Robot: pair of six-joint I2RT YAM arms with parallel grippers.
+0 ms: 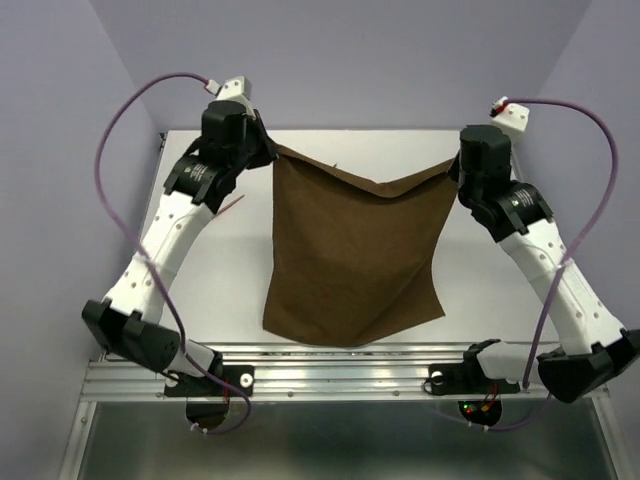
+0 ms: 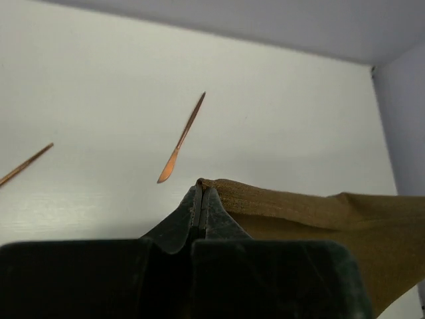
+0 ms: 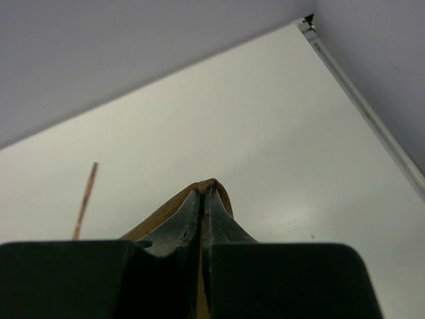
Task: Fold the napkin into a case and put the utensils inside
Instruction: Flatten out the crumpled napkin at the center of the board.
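Well, hardly any of the job looks done: the napkin [image 1: 350,260] hangs unfolded as one flat sheet strung between the two arms, its lower edge reaching down toward the near side of the table [image 1: 220,300]. The left gripper [image 2: 201,193] is pinched tight on one top corner and the right gripper [image 3: 202,196] on the other. No case is formed, and the two utensils [image 2: 180,139] lie bare on the tabletop one off to the left of the cloth and the other mostly hidden behind it, apart from each other. Plain white surface; lilac walls [image 1: 350,60] close it in on three sides.
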